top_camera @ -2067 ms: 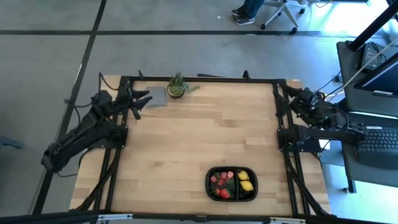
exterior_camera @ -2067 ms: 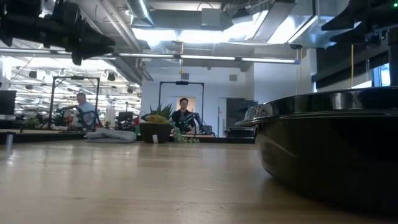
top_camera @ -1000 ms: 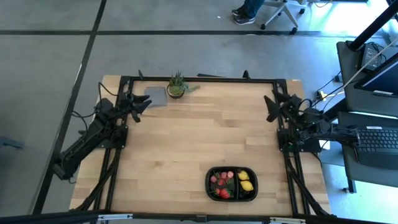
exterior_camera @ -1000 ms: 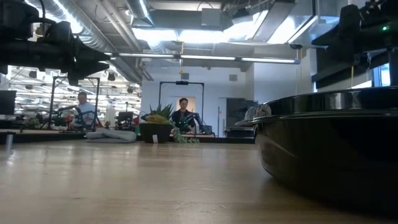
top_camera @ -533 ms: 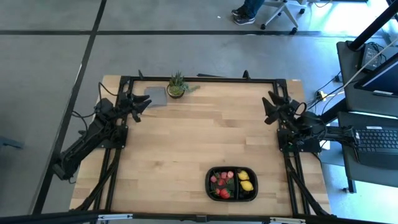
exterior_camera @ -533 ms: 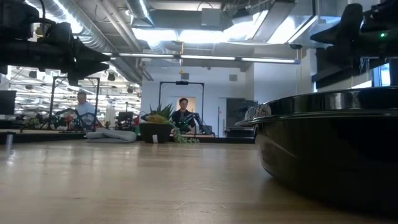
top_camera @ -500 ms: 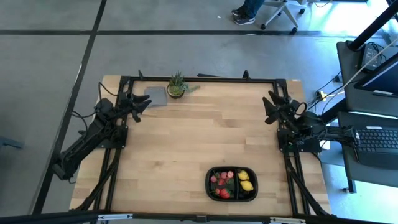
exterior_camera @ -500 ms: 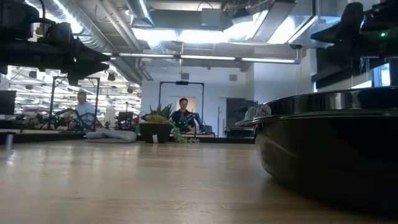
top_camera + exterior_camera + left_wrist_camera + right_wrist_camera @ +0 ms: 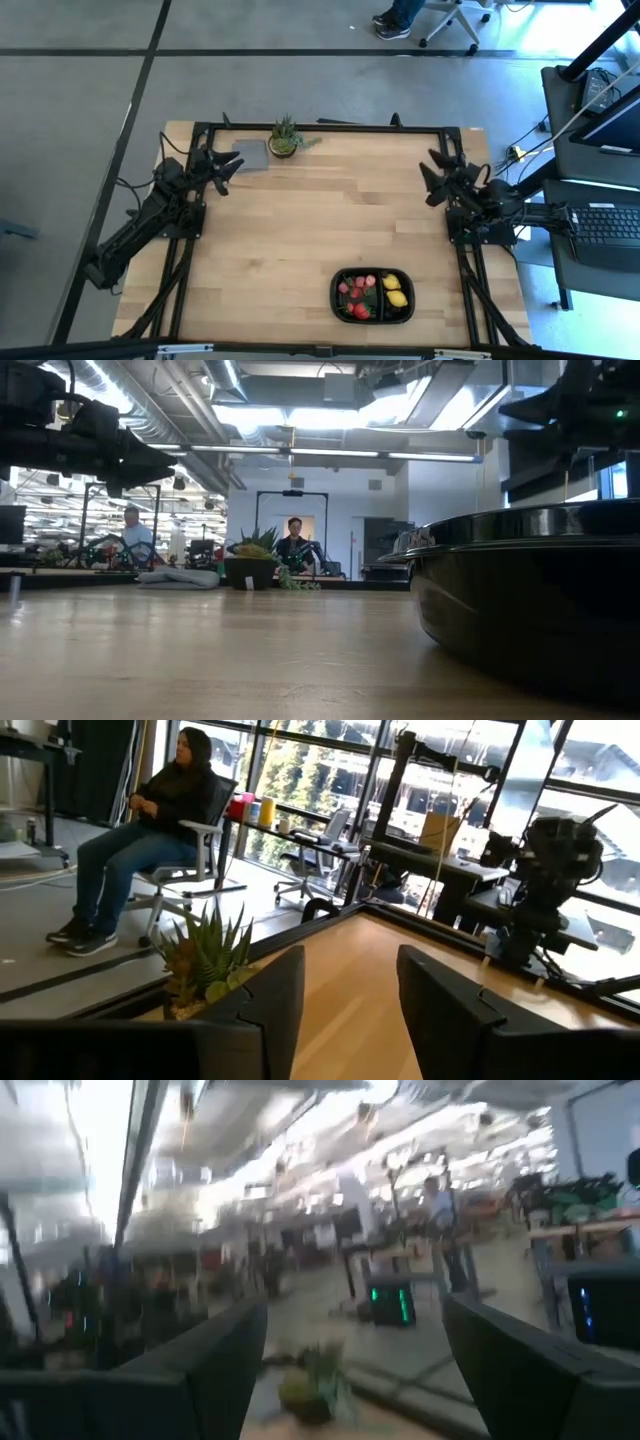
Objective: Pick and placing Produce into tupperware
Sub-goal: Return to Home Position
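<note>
Lying crosswise at the near edge of the table (image 9: 300, 230), the black tray (image 9: 334, 296) holds strawberries (image 9: 357, 290) and lemons (image 9: 395, 291). The right gripper (image 9: 428, 175), spread and seemingly empty, hangs nearer it than the left gripper (image 9: 230, 167), also spread.

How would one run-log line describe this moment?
left gripper: open, table's left edge | right gripper: open, right edge | produce: in tupperware

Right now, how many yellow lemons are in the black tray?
2. Both sit in the black tray, right compartment, seen from above: one lemon toward the middle of the table, the other nearer its edge. None appears hidden.
</note>
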Controlling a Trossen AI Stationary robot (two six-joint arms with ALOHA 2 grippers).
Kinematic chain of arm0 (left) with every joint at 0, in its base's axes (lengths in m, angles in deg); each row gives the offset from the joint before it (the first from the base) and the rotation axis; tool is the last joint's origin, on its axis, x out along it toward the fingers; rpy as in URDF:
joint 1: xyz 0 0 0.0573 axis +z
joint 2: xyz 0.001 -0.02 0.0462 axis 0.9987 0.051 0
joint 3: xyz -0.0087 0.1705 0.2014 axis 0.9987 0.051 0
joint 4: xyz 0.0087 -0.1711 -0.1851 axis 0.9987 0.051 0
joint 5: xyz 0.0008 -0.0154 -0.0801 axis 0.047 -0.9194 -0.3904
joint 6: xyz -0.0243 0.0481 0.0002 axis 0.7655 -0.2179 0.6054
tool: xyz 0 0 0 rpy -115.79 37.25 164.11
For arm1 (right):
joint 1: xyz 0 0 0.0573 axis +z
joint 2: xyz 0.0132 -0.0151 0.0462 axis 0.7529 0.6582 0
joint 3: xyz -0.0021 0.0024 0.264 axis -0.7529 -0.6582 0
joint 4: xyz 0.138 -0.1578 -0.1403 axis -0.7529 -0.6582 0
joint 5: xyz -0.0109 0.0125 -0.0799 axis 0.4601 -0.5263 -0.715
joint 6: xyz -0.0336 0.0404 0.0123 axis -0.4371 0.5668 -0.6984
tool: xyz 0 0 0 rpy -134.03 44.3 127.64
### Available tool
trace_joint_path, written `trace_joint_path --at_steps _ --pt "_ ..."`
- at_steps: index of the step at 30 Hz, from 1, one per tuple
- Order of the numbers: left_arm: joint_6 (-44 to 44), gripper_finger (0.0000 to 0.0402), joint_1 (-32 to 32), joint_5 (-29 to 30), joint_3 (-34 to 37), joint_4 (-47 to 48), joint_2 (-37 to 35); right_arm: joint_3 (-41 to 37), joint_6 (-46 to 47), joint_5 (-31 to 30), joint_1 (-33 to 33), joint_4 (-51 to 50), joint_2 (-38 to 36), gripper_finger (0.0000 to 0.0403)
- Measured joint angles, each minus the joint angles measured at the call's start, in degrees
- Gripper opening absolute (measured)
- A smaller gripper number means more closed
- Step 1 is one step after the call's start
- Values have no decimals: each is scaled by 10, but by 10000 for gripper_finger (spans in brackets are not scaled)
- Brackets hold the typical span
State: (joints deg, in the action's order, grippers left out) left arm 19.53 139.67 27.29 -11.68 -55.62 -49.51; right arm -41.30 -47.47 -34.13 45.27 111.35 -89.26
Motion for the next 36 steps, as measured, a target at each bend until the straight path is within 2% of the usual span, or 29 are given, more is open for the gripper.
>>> trace_joint_path --at_steps 4,11,15,36 --pt "0 149 0 0 0 0 0 0 11 9 0 -69 0 303" --pt "0 152 0 0 0 0 0 0 17 10 0 -118 0 303" --pt "0 157 0 0 0 0 0 0 15 13 0 -190 1 303" --pt "1 150 0 0 0 0 0 0 31 13 0 -189 5 303"
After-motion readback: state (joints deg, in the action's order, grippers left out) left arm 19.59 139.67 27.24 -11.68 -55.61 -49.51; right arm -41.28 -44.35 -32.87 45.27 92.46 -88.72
